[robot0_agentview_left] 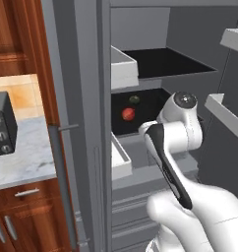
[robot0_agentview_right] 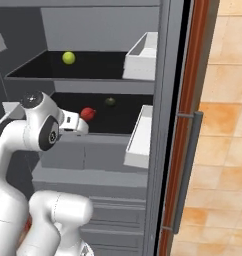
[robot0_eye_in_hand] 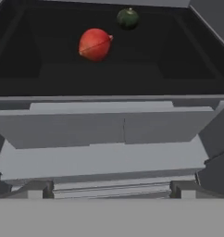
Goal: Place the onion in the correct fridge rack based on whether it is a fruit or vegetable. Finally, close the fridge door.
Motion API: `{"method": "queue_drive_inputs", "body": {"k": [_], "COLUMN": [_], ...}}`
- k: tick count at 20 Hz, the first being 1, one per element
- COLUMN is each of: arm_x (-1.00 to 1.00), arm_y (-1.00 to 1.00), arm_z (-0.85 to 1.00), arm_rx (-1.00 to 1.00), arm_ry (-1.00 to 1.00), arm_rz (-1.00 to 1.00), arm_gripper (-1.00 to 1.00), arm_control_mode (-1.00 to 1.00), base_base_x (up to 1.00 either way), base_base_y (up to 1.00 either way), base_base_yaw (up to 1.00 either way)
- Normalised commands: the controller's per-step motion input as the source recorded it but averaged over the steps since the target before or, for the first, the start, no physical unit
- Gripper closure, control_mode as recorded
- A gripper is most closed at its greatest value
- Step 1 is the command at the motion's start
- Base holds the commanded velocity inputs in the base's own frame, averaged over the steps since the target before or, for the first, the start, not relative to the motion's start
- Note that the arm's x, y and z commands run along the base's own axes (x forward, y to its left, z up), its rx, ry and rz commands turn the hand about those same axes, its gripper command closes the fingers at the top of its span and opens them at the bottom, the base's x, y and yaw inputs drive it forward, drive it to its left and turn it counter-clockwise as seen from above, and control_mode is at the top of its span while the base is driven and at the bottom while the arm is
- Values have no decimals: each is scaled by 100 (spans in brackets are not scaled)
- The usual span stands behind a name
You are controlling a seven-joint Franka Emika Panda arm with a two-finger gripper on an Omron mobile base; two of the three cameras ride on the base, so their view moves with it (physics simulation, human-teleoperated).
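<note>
While the fridge stands open: the onion (robot0_agentview_left: 128,114) lies on the fridge rack (robot0_agentview_left: 150,106), the lower of two black shelves, with nothing holding it.
Onion, other views: a red ball on the black surface (robot0_agentview_right: 88,113) (robot0_eye_in_hand: 95,44), resting free.
Neighbour: a small dark green item (robot0_agentview_left: 134,99) (robot0_agentview_right: 110,101) (robot0_eye_in_hand: 127,18) sits on the same rack, farther back, near the onion but apart from it.
Upper shelf: a yellow-green round fruit (robot0_agentview_right: 68,58) rests on the upper black shelf (robot0_agentview_right: 93,67).
Gripper: its body (robot0_agentview_right: 73,121) points into the fridge just in front of the onion; whether the fingers are apart or together cannot be told.
Door: swung wide, with light-grey door bins (robot0_agentview_left: 122,69) (robot0_agentview_right: 141,136) on it.
Outside: a marble counter (robot0_agentview_left: 27,157) with a dark appliance (robot0_agentview_left: 3,123).
</note>
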Motion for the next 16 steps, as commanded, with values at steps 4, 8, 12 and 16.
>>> {"method": "queue_drive_inputs", "body": {"k": [4,8,12,16], "arm_x": [0,0,0,0], "arm_y": [0,0,0,0], "arm_z": [0,0,0,0], "arm_rx": [0,0,0,0], "arm_ry": [0,0,0,0], "arm_rz": [0,0,0,0], "arm_gripper": [-100,-100,-100,-100], "arm_control_mode": [100,100,100,100], "base_base_x": [-49,-54,-61,-42], "base_base_y": [0,0,-2,-11], "base_base_yaw": [0,0,0,0]}}
